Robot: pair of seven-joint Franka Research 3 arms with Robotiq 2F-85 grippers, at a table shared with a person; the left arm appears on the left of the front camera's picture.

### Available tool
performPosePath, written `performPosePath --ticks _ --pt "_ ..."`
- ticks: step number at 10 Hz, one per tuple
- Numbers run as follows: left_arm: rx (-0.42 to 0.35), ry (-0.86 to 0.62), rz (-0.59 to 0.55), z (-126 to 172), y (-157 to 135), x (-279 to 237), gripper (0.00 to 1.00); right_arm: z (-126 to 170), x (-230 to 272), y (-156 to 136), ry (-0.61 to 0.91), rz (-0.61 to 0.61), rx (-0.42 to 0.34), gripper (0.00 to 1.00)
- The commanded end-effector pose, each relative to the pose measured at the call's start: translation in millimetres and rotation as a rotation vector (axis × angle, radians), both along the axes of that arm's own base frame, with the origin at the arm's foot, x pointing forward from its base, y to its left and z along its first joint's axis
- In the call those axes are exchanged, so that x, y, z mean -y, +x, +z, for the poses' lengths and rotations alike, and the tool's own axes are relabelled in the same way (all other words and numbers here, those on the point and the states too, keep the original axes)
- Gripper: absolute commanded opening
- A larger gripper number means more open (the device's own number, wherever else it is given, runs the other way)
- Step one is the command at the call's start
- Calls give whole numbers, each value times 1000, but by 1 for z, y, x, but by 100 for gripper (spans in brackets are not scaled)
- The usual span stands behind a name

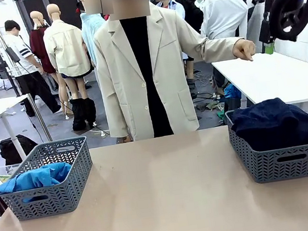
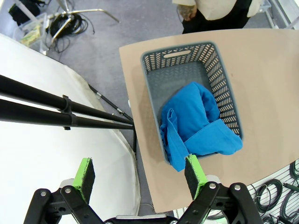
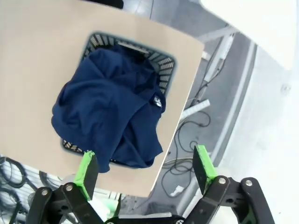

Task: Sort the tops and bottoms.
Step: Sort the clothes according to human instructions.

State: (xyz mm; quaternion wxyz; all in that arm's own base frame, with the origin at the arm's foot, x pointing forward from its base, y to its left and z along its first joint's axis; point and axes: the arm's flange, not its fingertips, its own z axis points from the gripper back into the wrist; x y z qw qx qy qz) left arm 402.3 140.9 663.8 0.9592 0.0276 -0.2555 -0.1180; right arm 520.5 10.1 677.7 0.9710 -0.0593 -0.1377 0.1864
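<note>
Left basket (image 1: 50, 190): a grey lattice basket stood at the left end of the tabletop (image 1: 171, 199), near the far edge.
Tops (image 1: 34, 178): the bright blue garment lay inside that basket, bunched toward the near end, one fold draped over the rim in the left wrist view (image 2: 196, 126).
Left tool (image 2: 140, 175): it hung high above the near end of the left basket, jaws spread wide, nothing between the green pads.
Person (image 1: 145, 71): stood at the far side in a beige jacket, one hand (image 1: 244, 50) held out toward the picture's right, clear of both baskets.
Right basket (image 1: 278, 161): a matching grey basket stood at the right end of the tabletop.
Bottoms (image 1: 278, 121): dark navy cloth was heaped above the rim; in the right wrist view (image 3: 110, 109) a fold spilled over the near wall. How many pieces made up the heap could not be told.
Right tool (image 3: 145, 170): it hovered well above the right basket, jaws wide apart and empty.
Stage: sorting looked finished, as no garment lay on the bare tabletop between the baskets.
Doing it well: probably keep both tools raised and clear; if tidying, pinch the overhanging folds at the rim and lift straight up, so the cloth does not drag the light baskets.
</note>
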Motion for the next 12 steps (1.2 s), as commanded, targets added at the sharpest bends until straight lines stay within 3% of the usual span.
performPosePath --ticks 1,12 --pt "-9 -9 9 3 0 0 100 2 -5 11 9 8 36 100" --pt "-9 -9 9 3 0 0 100 7 -1 2 0 2 19 100"
